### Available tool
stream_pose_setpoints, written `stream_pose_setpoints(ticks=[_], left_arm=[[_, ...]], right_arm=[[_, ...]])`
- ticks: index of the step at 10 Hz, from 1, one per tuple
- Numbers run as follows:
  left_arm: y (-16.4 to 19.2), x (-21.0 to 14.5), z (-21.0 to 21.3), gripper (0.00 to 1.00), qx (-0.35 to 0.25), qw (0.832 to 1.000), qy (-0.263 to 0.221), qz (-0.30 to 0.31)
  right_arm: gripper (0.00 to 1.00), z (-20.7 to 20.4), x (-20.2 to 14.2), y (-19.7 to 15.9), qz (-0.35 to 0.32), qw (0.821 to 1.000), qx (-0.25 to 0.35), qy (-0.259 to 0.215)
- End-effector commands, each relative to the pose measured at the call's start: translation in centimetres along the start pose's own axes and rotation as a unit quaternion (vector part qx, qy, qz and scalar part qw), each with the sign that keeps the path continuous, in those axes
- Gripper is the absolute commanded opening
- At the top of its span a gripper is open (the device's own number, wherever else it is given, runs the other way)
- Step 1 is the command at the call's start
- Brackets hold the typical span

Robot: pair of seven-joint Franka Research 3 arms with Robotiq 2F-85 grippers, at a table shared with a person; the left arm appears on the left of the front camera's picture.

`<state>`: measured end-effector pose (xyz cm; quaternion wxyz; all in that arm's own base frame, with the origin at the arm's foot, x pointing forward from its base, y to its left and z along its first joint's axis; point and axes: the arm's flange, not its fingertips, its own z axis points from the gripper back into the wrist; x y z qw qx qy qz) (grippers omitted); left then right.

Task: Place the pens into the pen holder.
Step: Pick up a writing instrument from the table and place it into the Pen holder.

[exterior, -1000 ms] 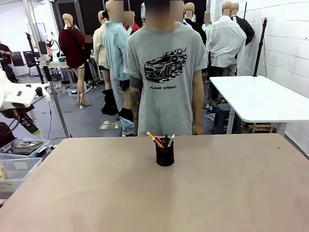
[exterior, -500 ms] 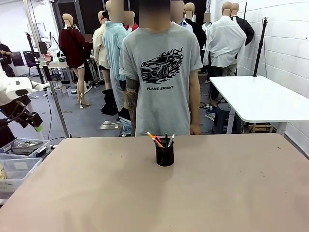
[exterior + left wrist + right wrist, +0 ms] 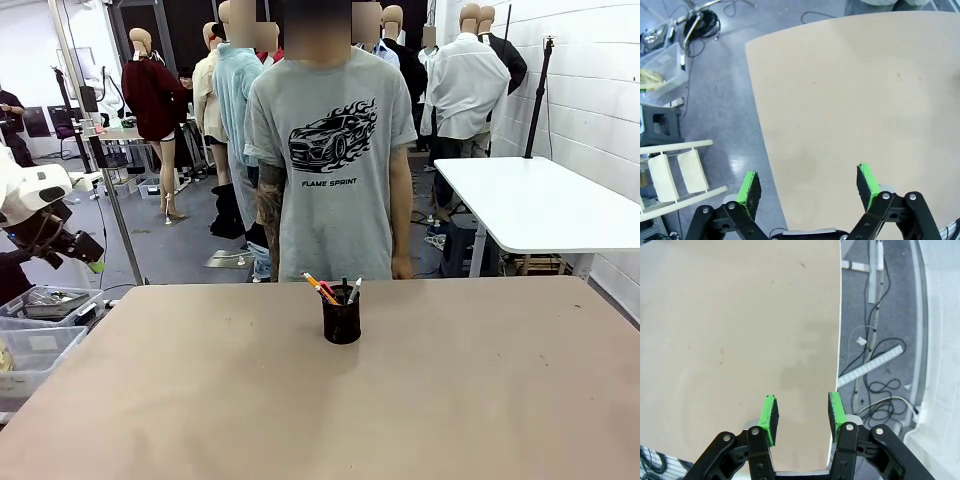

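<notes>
Front view: the holder (image 3: 341,320) stood at frame center on the table (image 3: 200,400), pens (image 3: 330,289) upright inside; the left gripper (image 3: 80,252) hung at the left edge, off the table.
Left wrist view: jaws wide apart, nothing between the pads (image 3: 749,189), above the table's edge.
Right wrist view: right gripper (image 3: 801,417) partly apart, empty, over the table's edge.

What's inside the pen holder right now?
The pen holder has pens standing in it: an orange one leaning left, a reddish one, a dark one and a white one. Their lower ends are hidden by the black mesh.
</notes>
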<state>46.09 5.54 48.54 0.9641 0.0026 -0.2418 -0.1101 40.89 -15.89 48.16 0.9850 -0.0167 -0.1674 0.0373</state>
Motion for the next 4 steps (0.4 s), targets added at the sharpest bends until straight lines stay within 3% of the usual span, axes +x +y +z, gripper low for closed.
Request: stream_pose_setpoints(ticks=[1,4], left_arm=[[0.81,-0.33,-0.88,1.0,-0.016,1.0,-0.014,-0.019],[0.0,0.0,0.0,1.0,0.0,1.0,0.0,0.0]], right_arm=[[0.52,0.0,0.0,0.13,0.003,1.0,-0.007,0.006],[0.52,0.0,0.0,0.13,0.003,1.0,-0.007,0.006]])
